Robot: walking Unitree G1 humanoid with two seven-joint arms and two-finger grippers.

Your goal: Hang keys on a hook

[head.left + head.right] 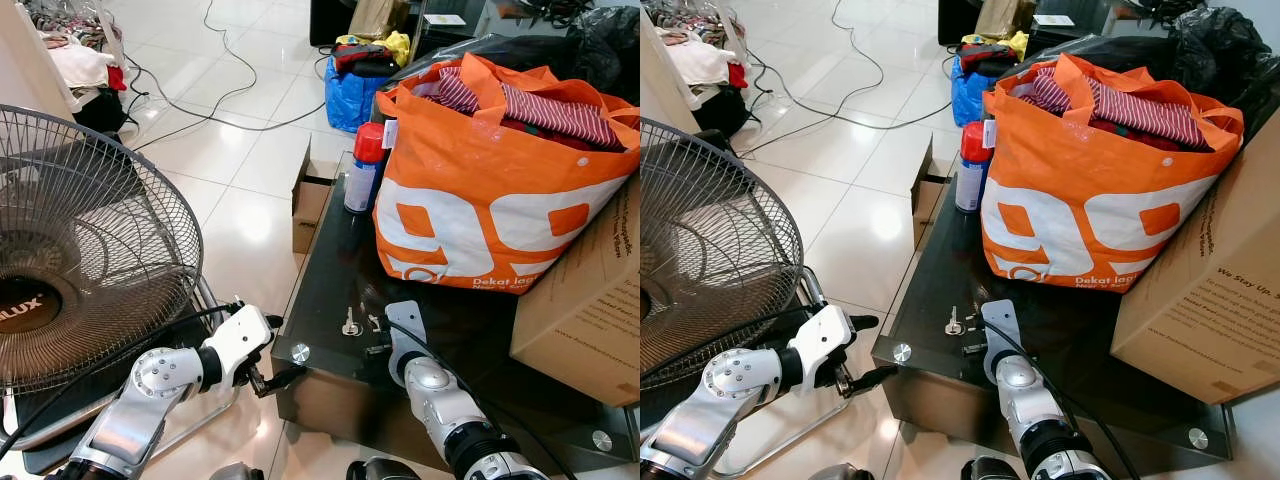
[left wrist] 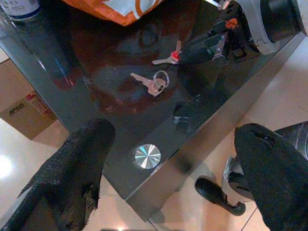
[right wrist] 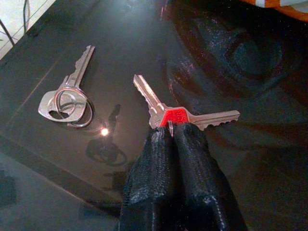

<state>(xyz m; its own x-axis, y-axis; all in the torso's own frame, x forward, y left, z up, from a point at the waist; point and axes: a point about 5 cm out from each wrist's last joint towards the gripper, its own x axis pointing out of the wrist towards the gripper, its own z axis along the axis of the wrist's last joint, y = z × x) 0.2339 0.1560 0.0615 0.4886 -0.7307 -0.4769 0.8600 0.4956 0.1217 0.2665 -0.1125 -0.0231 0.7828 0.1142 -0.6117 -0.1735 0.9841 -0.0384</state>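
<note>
Two keys joined at a red head [image 3: 175, 117] lie flat on the dark glass table [image 1: 330, 260] near its front corner. My right gripper [image 3: 172, 130] rests low over the glass, its two black fingers pressed together on the small ring at the red head. A separate silver key on a ring [image 3: 65, 103] lies a little to the left of them [image 1: 351, 325], untouched. My left gripper [image 2: 173, 168] hangs open just off the table's front left corner, above the level of the glass, with nothing between its fingers.
A stuffed orange shopping bag [image 1: 480, 180] and a red-capped spray can [image 1: 363, 165] stand at the back of the table. A big cardboard box [image 1: 590, 300] sits on the right. A floor fan [image 1: 80, 260] stands close on the left; a small box [image 1: 308, 200] and cables lie on the tiles.
</note>
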